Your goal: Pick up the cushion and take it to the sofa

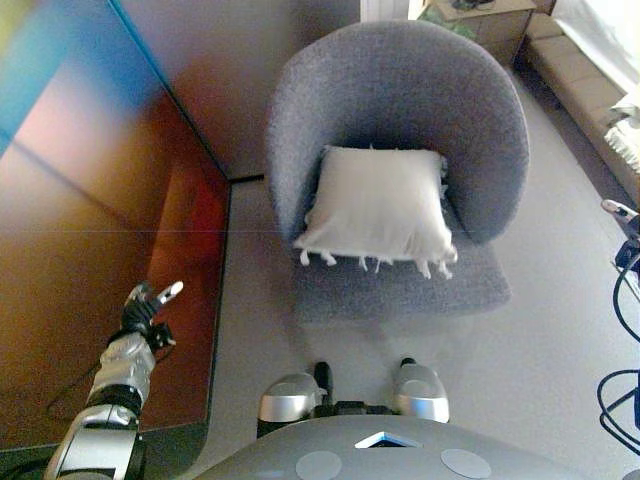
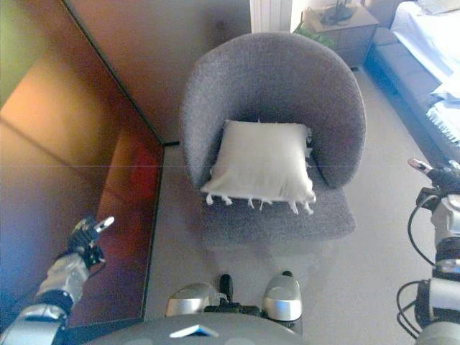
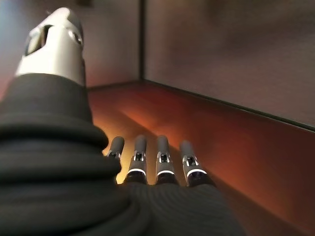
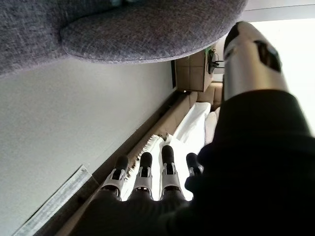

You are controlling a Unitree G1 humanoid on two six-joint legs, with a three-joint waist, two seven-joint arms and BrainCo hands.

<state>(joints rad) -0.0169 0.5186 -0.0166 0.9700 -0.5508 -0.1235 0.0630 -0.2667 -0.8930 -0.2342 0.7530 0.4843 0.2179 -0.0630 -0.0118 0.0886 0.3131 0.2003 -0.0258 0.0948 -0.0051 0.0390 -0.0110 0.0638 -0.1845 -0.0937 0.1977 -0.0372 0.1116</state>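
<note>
A white cushion [image 1: 378,206] with tassels at its corners lies on the seat of a round grey armchair [image 1: 400,90] in front of me; it also shows in the right eye view [image 2: 262,162]. The sofa [image 1: 585,80] stands along the far right, with white cloth on it. My left hand [image 1: 145,310] hangs low at the left, beside a glossy dark wall panel, fingers straight and empty. My right hand [image 2: 438,176] is at the far right edge, fingers straight and empty, well apart from the cushion.
A glossy reddish-brown wall panel [image 1: 90,230] runs along the left. A wooden side table [image 1: 480,20] stands behind the armchair, next to the sofa. Pale grey floor [image 1: 560,330] lies around the armchair.
</note>
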